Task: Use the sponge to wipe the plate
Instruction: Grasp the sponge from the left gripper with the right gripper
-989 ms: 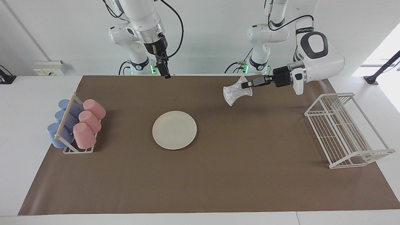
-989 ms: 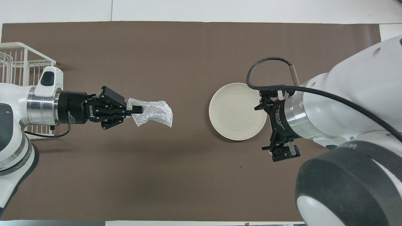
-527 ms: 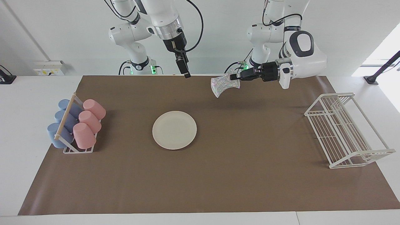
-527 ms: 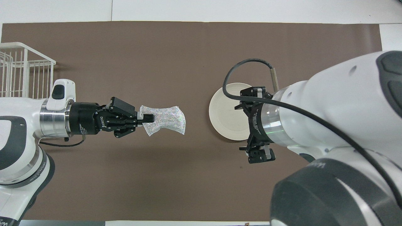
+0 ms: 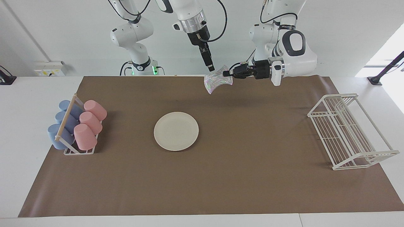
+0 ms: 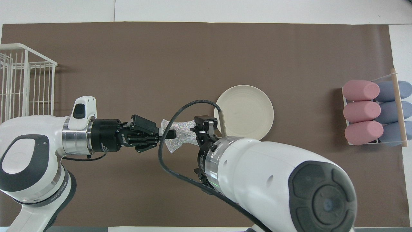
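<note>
The cream-white plate [image 5: 176,131] lies flat on the brown mat near the table's middle, with nothing on it. My left gripper [image 5: 228,74] points sideways, shut on one end of the silvery sponge [image 5: 216,82]. The sponge hangs in the air over the mat's middle. My right gripper [image 5: 210,67] reaches down from above, open, with its tips at the sponge's free upper corner. I cannot tell whether they touch it. In the overhead view the sponge [image 6: 180,134] shows between the left gripper [image 6: 171,133] and one of the right gripper's fingers [image 6: 203,124], beside the plate [image 6: 246,111].
A small rack of pink and blue cups [image 5: 77,126] lying on their sides stands at the right arm's end of the table. A white wire rack [image 5: 350,130] stands at the left arm's end. The brown mat [image 5: 221,183] covers most of the table.
My left gripper has carried the sponge toward the table's middle. The right arm has swung off the plate toward the sponge, and its gripper now stands at the sponge's free end.
</note>
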`<state>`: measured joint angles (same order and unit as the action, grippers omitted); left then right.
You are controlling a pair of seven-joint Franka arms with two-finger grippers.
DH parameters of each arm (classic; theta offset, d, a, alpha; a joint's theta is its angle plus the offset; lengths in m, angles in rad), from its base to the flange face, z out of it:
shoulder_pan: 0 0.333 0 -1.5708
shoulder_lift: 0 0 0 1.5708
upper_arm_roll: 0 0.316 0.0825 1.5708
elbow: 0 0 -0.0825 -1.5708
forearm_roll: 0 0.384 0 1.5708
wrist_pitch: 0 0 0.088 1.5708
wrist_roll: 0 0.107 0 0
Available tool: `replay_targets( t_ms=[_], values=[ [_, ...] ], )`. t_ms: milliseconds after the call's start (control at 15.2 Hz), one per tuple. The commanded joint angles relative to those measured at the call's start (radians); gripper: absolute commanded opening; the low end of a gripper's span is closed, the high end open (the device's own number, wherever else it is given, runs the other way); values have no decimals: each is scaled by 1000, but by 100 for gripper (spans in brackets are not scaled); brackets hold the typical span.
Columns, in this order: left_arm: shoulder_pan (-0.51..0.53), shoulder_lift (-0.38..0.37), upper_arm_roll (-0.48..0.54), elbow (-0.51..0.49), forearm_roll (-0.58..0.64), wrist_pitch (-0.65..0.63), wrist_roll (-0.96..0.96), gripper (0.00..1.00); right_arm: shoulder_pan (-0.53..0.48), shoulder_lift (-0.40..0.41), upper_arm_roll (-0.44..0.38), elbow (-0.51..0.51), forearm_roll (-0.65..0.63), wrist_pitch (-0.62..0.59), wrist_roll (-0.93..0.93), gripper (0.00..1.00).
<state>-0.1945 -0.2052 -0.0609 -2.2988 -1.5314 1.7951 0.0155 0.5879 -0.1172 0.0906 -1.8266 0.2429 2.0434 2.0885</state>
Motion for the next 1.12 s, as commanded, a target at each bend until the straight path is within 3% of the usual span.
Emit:
replay_targets(
  t_ms=[0, 330, 396, 527, 725, 791, 923, 989, 1055],
  values=[
    [-13, -33, 12, -34, -27, 7, 81, 0, -3, -21, -3, -71, 15, 69, 5, 100],
    [12, -30, 18, -36, -22, -69, 216, 0, 9, -1, -3, -94, 15, 141, 15, 95],
    [12, -31, 18, -36, -21, -71, 218, 0, 15, -1, -3, -94, 15, 142, 15, 88],
    [13, -30, 18, -36, -15, -79, 219, 0, 16, 1, -3, -94, 13, 146, 10, 58],
    [23, -30, 19, -36, -4, -106, 219, 0, 27, -1, -3, -92, 12, 144, 8, 35],
    [32, -30, 19, -34, 13, -115, 219, 0, 27, -1, -3, -94, 7, 139, 2, 20],
    [35, -30, 19, -34, 25, -134, 219, 0, 27, -1, -3, -92, 3, 139, -1, 12],
    [35, -30, 19, -34, 25, -135, 219, 0, 27, 1, -3, -91, 3, 139, -2, 1],
    [35, -30, 19, -34, 27, -137, 219, 0, 26, 2, -3, -88, 1, 144, -10, 0]
  ],
)
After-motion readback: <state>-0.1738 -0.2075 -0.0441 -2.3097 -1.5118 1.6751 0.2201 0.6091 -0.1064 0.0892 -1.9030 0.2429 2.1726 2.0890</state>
